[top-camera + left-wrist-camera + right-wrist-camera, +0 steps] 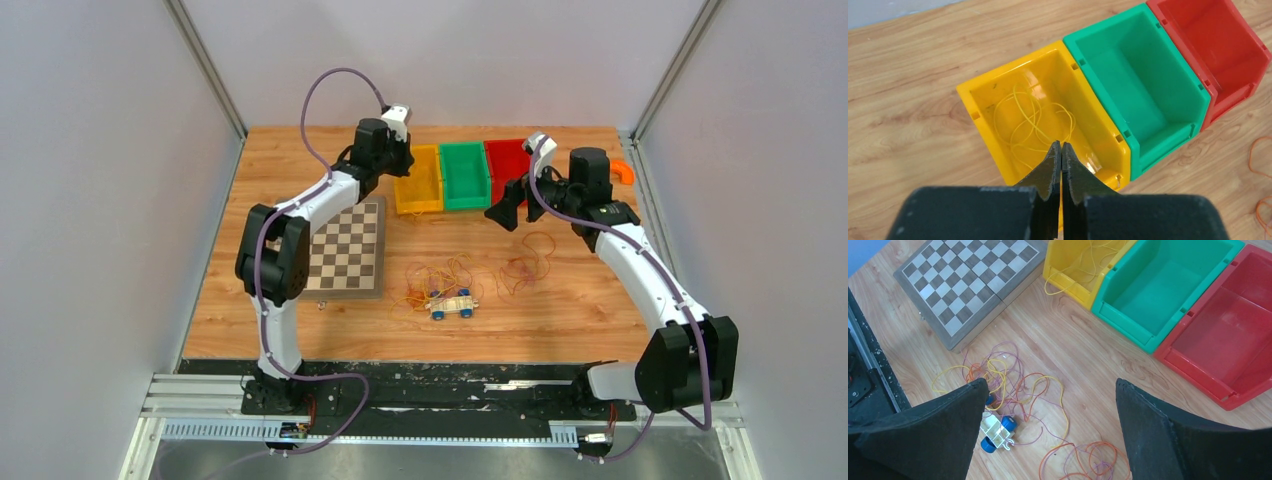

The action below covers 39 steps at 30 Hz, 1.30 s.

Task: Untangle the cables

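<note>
A tangle of thin yellow, orange and purple cables (440, 282) lies mid-table, seen closer in the right wrist view (1013, 385). A second orange and purple curl (527, 262) lies to its right (1088, 460). A thin yellow cable (1033, 125) lies coiled in the yellow bin (983, 105), one end hanging over the rim (1058, 290). My left gripper (1061, 146) is shut on the yellow cable above the yellow bin's left side. My right gripper (1050, 385) is open and empty, raised above the table near the red bin (507, 212).
Yellow (420, 185), green (465, 175) and red (505, 160) bins stand in a row at the back. A chessboard (345, 248) lies at the left. A small white toy cart with blue wheels (452, 305) sits in the tangle. An orange object (624, 170) lies at the far right.
</note>
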### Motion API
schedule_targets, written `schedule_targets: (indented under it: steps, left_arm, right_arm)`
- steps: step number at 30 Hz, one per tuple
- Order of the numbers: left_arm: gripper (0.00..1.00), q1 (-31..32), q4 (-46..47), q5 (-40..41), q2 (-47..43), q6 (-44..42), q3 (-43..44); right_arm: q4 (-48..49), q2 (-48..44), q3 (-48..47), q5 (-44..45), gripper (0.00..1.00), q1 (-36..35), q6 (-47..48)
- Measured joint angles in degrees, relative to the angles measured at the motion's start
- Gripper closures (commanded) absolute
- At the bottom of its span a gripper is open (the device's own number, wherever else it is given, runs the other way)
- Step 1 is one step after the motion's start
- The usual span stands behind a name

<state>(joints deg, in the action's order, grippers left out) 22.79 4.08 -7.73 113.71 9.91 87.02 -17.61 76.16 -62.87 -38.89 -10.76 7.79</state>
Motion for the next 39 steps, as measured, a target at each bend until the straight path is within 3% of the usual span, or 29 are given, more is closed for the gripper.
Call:
schedule_targets:
  steps: [6, 12, 15, 18, 24, 27, 30, 34, 39]
  left_arm:
    - [1.00, 0.0, -10.0, -1.9, 6.6, 0.0, 11.0]
    - [0.86, 0.0, -17.3, -3.2, 11.9, 0.0, 17.1]
    - [0.56, 0.0, -20.3, -3.2, 12.4, -0.8, 18.9]
    - [0.31, -0.1, -23.3, -3.9, 12.4, -2.9, 21.5]
    - [0.10, -0.4, -27.3, -7.6, 11.1, -7.2, 26.1]
    - [0.09, -0.5, -29.7, -10.3, 7.8, -10.0, 26.3]
    - [0.14, -1.2, -31.6, -13.2, 3.8, -12.2, 26.2]
    - [0.17, -2.8, -35.0, -23.2, -2.9, -17.0, 23.1]
    - [0.24, -2.6, -39.5, -31.4, -16.4, -29.1, 5.3]
  right_arm:
    - [0.0, 0.0, 0.2, 0.0, 0.04, 0.1, 0.0]
    - [0.1, -0.1, 0.3, 0.0, 0.03, 0.2, 0.0]
    - [0.1, -0.4, 0.3, -0.1, 0.03, 0.4, 0.0]
    - [0.1, -0.6, 0.3, -0.1, 0.03, 0.5, 0.0]
    - [0.1, -2.1, 0.3, -0.1, 0.03, 0.5, 0.0]
    - [0.1, -3.5, 0.3, -0.2, 0.03, 0.5, 0.0]
    - [0.1, -4.5, 0.3, -0.2, 0.02, 0.6, 0.0]
    - [0.0, -5.2, 0.7, -0.1, 0.01, 0.6, 0.2]
    - [-3.1, -7.1, 2.7, -0.2, 0.01, 0.7, 2.7]
